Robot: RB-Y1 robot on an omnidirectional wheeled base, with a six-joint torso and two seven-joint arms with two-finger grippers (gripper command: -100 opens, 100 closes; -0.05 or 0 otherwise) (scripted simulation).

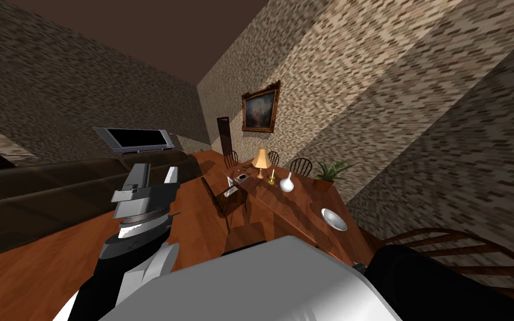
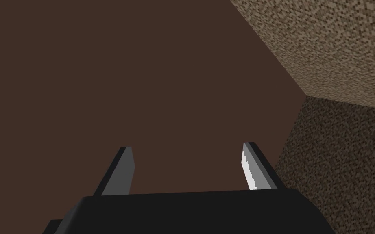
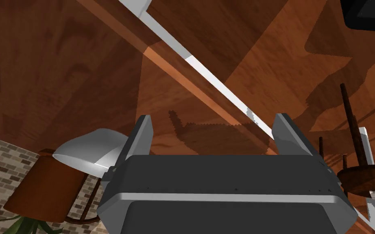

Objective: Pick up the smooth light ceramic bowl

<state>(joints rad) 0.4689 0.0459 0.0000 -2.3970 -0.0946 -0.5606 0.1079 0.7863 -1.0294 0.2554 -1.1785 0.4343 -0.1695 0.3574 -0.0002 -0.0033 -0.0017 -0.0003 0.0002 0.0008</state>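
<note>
Bowl sits just beside right gripper, spread wide; left gripper points upward, likewise spread

The head camera looks down and forward, tipped, at the table from farther back. The right wrist camera looks down from close, sharing the bowl and maybe the pot. The left wrist camera faces up at the ceiling.
</note>
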